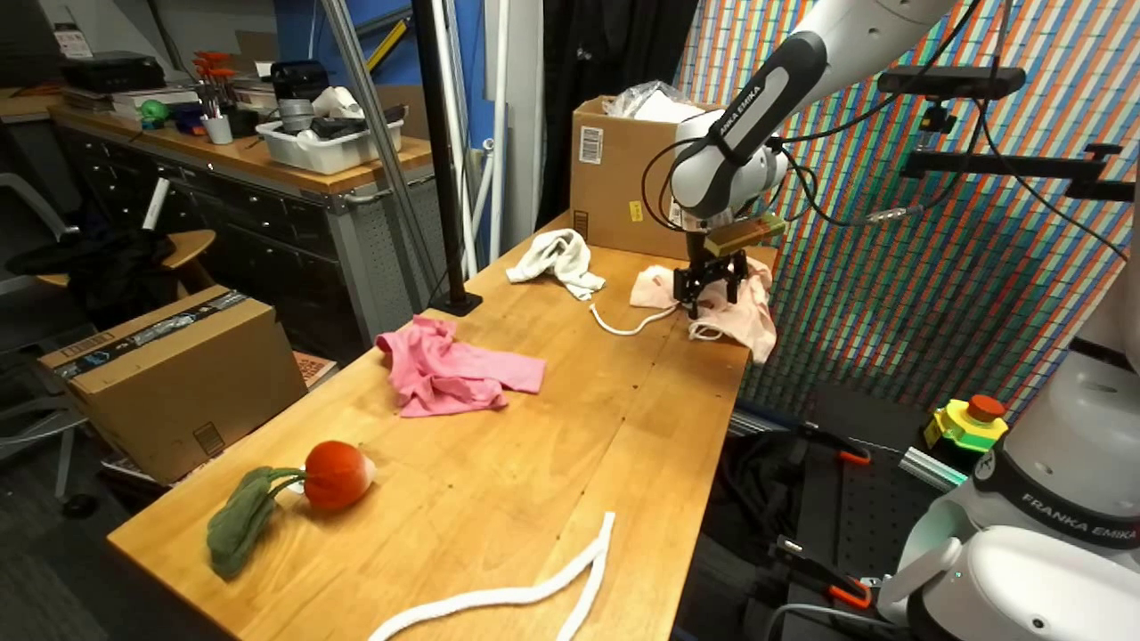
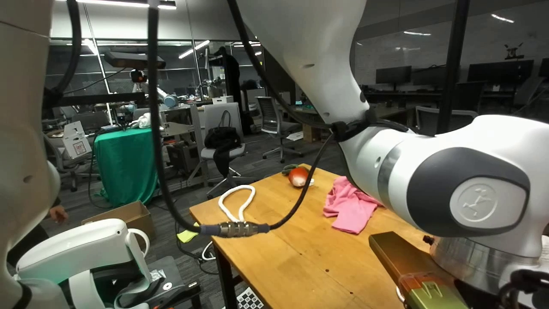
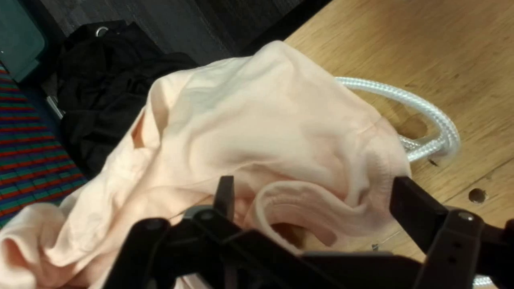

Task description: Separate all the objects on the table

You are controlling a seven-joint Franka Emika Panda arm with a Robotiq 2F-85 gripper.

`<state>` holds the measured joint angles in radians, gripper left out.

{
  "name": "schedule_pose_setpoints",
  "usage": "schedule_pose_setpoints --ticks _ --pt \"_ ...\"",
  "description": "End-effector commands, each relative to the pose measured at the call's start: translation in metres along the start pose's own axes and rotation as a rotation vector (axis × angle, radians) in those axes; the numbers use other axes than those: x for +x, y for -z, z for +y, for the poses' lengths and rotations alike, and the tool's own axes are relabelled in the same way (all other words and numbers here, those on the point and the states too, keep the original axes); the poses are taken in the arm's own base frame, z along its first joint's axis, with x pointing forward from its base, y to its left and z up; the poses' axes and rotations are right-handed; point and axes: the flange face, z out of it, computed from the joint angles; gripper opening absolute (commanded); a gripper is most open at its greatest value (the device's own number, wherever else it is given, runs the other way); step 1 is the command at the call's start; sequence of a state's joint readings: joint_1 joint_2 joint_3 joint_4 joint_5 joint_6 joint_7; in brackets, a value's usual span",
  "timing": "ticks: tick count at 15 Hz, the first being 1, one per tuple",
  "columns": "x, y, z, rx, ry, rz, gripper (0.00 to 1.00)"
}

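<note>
Tool (image 3: 313, 192) spread wide; pale pink cloth (image 3: 257, 124) beneath.

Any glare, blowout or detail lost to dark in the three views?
Wrist view: pincer very dark against the brightly lit peach cloth, though the cord's braid reads clearly; in an exterior view, light strips glare against dim surroundings; in an exterior view, the near rope looks close to blown out, showing little texture.
</note>
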<state>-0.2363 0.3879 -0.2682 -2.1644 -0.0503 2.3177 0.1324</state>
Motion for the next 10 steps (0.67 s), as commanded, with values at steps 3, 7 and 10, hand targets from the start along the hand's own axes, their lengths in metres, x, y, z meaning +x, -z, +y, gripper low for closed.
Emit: schedule_pose_setpoints --ticks 3,7,10 --pt "0.013 -0.007 0.008 0.008 0.008 0.025 1.0" --pt "0.013 -0.012 0.015 0.013 -0.005 0.037 1.0" --pt "0.014 -0.018 0.019 0.016 -0.009 0.045 0.73"
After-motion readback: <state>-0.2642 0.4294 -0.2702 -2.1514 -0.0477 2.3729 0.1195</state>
